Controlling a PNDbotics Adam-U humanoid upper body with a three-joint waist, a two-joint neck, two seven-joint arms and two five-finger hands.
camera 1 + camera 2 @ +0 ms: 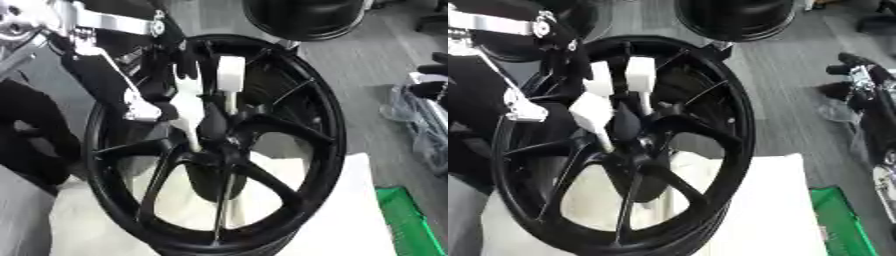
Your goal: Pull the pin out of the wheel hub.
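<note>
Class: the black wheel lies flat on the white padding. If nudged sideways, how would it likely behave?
The wheel would probably stay put or slide a little, since it lies flat. It looks stiff: thick spokes, so flexing seems unlikely. Though round, it wouldn't roll lying flat, and the white padding beneath could damp any sliding. The left robot hand near the hub may steady it.

The floor (367, 65) was grey, laid in plank-like strips running away from the desk. The desk (772, 210) was covered in white. Just beside its right edge lay a green object (404, 215). Beyond the desk, at the far edge, stood a large round black object (737, 17) — and to the desk's right, crumpled clear plastic (416, 120) on the floor.
</note>
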